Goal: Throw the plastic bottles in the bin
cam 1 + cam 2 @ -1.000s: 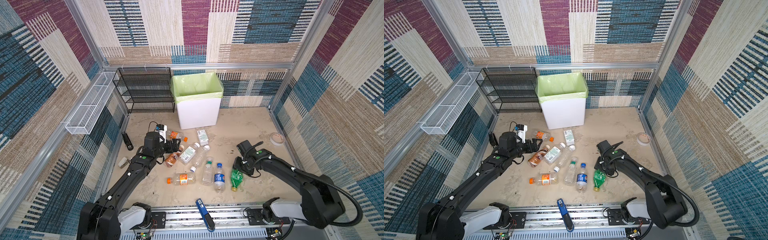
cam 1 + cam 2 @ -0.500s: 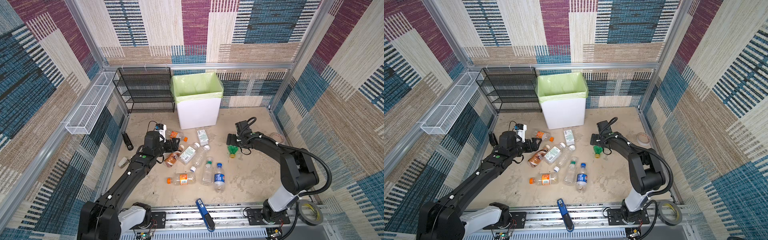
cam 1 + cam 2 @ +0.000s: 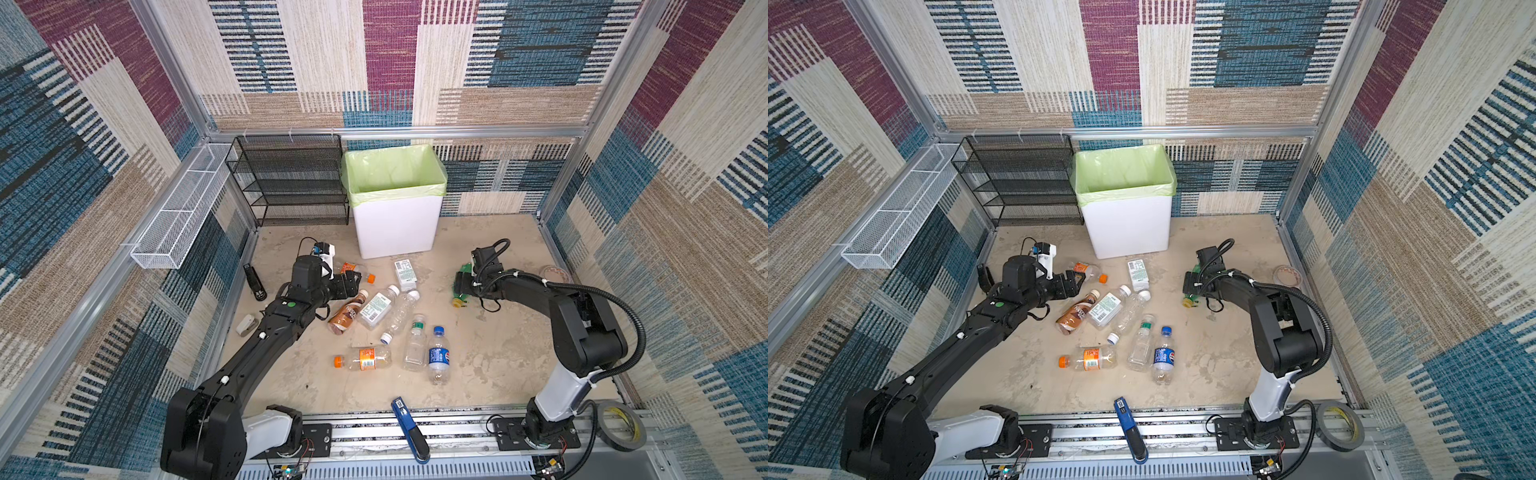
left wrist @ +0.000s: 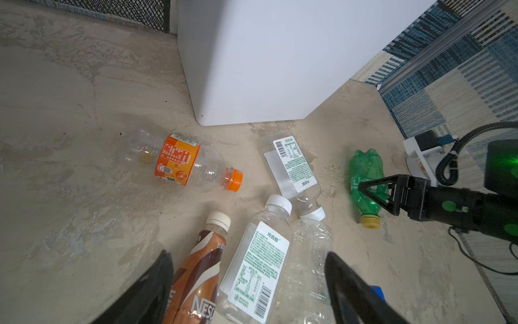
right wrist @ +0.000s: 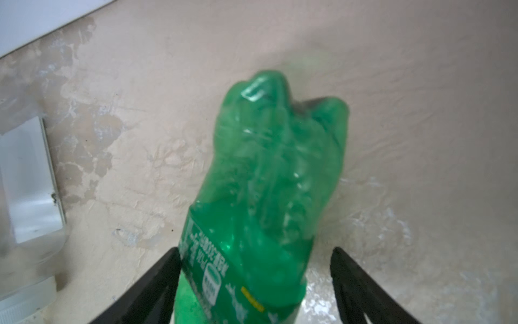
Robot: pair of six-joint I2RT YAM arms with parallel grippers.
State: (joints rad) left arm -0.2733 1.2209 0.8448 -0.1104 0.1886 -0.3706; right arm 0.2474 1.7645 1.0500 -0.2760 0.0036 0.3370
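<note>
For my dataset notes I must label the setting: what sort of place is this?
Probably a robot test cell, not a real room: two arms mounted on a metal rail, patterned panels in aluminium frames around it, and plastic bottles scattered before a lined bin.

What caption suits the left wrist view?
Open left fingers over the brown bottle and a clear labelled bottle, bin ahead, green bottle nearby.

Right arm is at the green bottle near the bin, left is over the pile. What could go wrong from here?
1. The green bottle lies outside the bin, with the right gripper open astride it. Its crushed body may slip out when the jaws close.
2. The left gripper, open, spans both the brown bottle and the clear labelled bottle. Closing may pinch two or squirt one away.
</note>
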